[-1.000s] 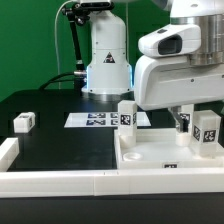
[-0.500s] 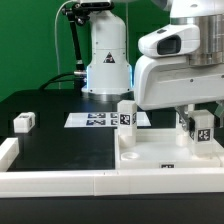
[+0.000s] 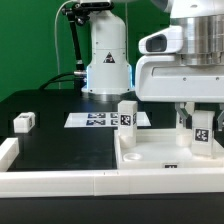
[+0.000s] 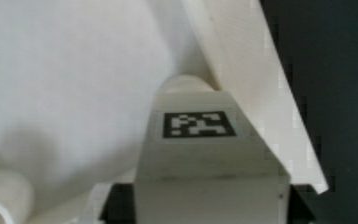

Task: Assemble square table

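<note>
Over the last second the gripper has narrowed from spread to pinching the upright table leg. This leg stands at the far corner of the square tabletop, on the exterior view's right. The grasp appears secured, so seating or turning the leg can follow.

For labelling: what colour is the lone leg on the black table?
White leg, black-and-white tag; exterior view.
</note>
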Controlling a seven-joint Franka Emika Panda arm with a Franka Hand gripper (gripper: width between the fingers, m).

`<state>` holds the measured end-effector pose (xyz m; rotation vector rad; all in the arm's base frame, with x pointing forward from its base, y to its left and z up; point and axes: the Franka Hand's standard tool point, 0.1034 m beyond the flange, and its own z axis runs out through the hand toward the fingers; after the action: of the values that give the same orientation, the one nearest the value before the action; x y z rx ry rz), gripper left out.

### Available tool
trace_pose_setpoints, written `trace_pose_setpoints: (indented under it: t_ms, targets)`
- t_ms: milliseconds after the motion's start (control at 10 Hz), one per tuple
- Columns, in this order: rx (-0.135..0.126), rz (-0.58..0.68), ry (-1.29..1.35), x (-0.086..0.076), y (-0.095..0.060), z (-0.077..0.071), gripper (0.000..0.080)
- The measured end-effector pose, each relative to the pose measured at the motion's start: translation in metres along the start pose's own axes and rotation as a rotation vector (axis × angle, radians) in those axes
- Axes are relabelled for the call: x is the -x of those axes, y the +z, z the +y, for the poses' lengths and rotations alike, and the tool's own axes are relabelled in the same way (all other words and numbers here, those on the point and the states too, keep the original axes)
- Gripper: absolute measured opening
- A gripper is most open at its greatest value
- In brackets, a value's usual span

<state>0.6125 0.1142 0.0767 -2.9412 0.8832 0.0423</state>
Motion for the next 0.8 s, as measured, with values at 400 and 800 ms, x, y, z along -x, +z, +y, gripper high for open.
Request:
trace_pose_setpoints:
  t_ms: [400, 800]
  targets:
    - [0.005, -0.001, 0.434, -0.0003, 0.0005, 0.0021, 0.0291]
    - [0.001, -0.011, 0.691, -0.0013, 0.0007, 0.0037, 0.0291]
